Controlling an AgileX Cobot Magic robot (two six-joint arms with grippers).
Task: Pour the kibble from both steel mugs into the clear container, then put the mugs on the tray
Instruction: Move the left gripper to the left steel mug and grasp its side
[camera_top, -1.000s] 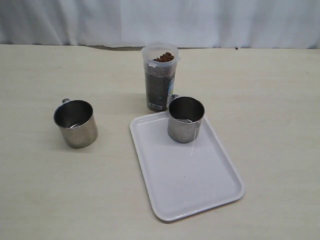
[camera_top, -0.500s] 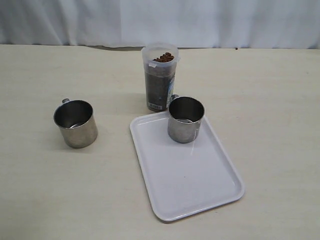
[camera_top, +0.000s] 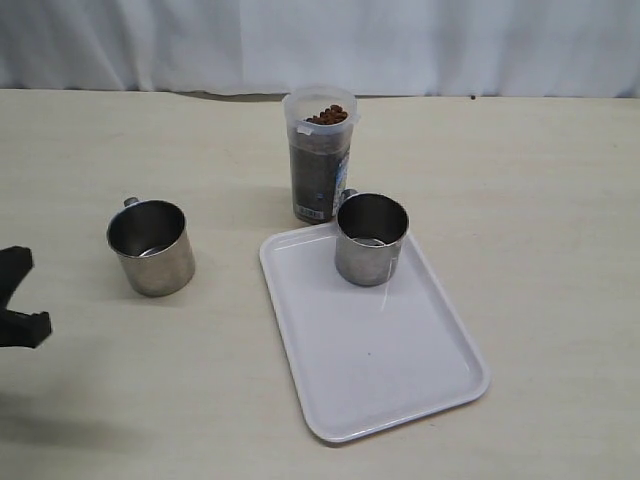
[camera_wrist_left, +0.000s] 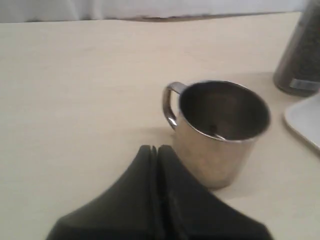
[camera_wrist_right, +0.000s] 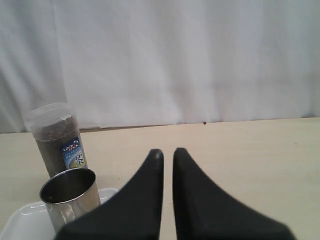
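Note:
The clear container (camera_top: 320, 160) stands at the back middle of the table, filled nearly to its rim with brown kibble (camera_top: 327, 115). One steel mug (camera_top: 371, 240) stands upright on the far corner of the white tray (camera_top: 390, 370), just in front of the container. The other steel mug (camera_top: 152, 247) stands on the bare table at the left, and no kibble shows inside it (camera_wrist_left: 220, 132). My left gripper (camera_wrist_left: 154, 148) is shut and empty, a short way from that mug, at the view's left edge (camera_top: 22, 326). My right gripper (camera_wrist_right: 168, 152) is empty, its fingers a thin slit apart, well back from the tray's mug (camera_wrist_right: 70, 195).
A white curtain (camera_top: 320, 40) hangs along the table's far edge. A tiny dark speck (camera_top: 473, 97) lies near that edge at the right. The tray lies slanted toward the front right.
My left gripper has come into the exterior view at the left edge. The mugs, container and tray have not moved.

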